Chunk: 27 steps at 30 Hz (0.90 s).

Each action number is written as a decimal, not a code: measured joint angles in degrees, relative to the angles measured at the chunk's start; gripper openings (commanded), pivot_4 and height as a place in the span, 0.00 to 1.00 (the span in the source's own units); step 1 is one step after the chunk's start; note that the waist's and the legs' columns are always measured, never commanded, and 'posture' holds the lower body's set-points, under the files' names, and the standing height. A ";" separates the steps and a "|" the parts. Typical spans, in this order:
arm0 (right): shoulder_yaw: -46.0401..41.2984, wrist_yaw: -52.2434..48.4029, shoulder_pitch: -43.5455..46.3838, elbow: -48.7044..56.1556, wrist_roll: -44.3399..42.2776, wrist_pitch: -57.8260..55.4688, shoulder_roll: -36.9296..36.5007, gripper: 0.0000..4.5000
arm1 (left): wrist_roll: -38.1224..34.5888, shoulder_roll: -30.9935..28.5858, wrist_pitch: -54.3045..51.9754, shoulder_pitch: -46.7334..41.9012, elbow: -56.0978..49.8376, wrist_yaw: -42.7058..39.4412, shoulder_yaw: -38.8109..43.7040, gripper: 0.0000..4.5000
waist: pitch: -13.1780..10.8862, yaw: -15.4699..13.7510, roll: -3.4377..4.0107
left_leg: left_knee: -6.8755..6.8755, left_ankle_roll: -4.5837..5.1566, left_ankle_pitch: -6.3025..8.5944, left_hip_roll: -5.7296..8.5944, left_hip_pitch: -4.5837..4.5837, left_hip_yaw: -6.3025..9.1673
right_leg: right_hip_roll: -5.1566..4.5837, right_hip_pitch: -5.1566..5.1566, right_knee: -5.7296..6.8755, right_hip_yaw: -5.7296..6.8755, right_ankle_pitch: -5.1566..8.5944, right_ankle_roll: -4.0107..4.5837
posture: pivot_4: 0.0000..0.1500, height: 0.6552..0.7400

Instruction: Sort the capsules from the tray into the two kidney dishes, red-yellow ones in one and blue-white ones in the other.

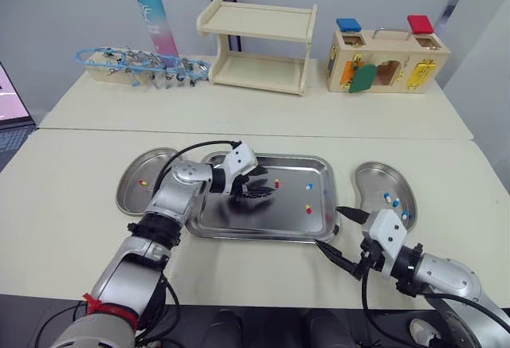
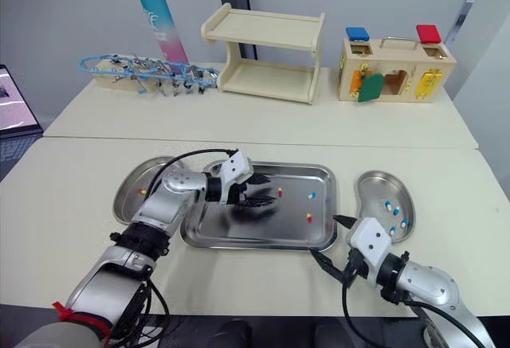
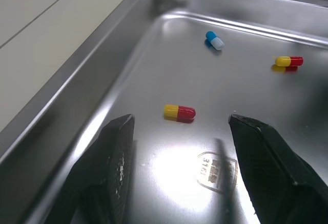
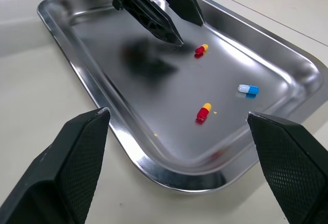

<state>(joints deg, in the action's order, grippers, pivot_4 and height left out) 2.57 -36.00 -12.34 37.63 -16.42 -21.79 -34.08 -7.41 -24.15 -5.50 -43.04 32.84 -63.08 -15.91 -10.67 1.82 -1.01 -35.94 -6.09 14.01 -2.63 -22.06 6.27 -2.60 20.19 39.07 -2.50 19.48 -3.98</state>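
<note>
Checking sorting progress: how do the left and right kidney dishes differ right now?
Contents: the left kidney dish holds a red-yellow capsule, while the right kidney dish holds blue-white capsules. Count: I can make out one capsule in the left kidney dish and several in the right kidney dish. Both are shiny metal and flank the tray, one at each end.
</note>
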 measured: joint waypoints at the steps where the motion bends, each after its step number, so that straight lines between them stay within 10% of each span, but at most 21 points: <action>1: 0.03 0.08 -0.05 0.11 0.00 -0.15 0.03 1.00 | 0.90 0.86 1.07 -0.84 1.95 -0.17 -0.12 0.66 | 0.00 0.00 0.00 | 0.00 0.00 0.00 0.00 0.00 0.00 | 0.00 0.00 0.00 0.00 0.00 0.00 | 1.00 1.00; 13: 0.53 1.20 -0.55 1.05 -0.03 -1.13 0.21 1.00 | 5.78 5.80 7.19 -5.64 12.36 -0.64 -0.50 0.66 | 0.00 0.04 0.00 | 0.00 0.00 0.00 0.01 0.02 0.02 | 0.00 -0.01 0.01 0.01 0.00 -0.01 | 1.00 1.00; 22: 0.53 1.25 -0.54 1.05 -0.04 -1.18 0.21 1.00 | 5.91 6.05 7.19 -5.73 12.66 -1.58 -0.50 0.12 | 0.00 0.04 0.00 | -0.01 0.00 0.00 0.01 0.03 0.02 | 0.00 -0.03 0.02 0.01 0.00 -0.01 | 1.00 1.00; 27: 0.54 1.22 -0.28 1.05 -0.05 -1.19 0.20 1.00 | 5.90 6.08 6.83 -5.52 12.16 -1.45 -0.45 0.10 | 0.01 0.04 -0.01 | -0.01 0.00 0.00 0.01 0.03 0.02 | 0.00 -0.04 0.02 0.01 0.00 -0.01 | 1.00 1.00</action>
<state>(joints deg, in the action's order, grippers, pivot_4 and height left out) 3.11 -34.79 -12.62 38.68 -16.46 -22.97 -33.87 -1.51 -18.08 1.33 -48.56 45.00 -64.53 -16.37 -10.67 1.86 -1.02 -35.95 -6.08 14.00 -2.62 -22.03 6.30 -2.60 20.16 39.09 -2.50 19.48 -3.99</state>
